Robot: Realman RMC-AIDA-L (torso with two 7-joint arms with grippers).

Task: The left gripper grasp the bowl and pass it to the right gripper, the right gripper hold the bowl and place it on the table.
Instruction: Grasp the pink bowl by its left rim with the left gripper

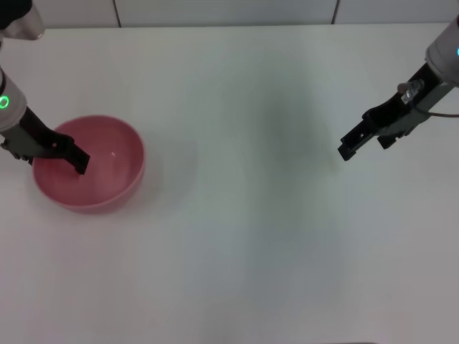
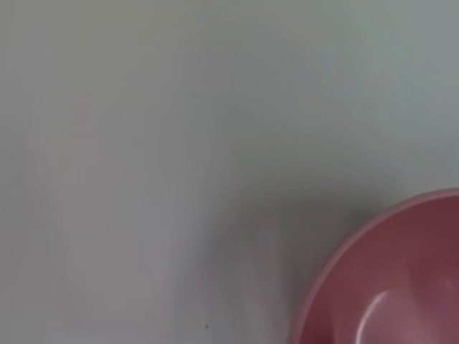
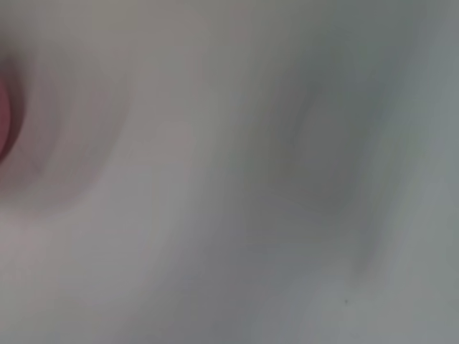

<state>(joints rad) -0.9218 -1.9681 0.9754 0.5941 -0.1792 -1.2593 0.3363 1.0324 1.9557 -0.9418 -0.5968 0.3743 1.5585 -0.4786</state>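
Observation:
The pink bowl (image 1: 107, 163) sits on the white table (image 1: 244, 215) at the left. My left gripper (image 1: 77, 162), on the arm with the green ring, reaches over the bowl's left rim, its black tip down inside the bowl. The left wrist view shows the bowl's rim and glossy inside (image 2: 401, 287). Far to the right, my right gripper (image 1: 362, 147) hangs above the table, open and holding nothing, pointing toward the bowl. A sliver of the bowl (image 3: 3, 122) shows at the edge of the right wrist view.
The table's far edge runs along the top of the head view, with a pale wall (image 1: 229, 11) behind it. A broad stretch of bare white table lies between the two grippers.

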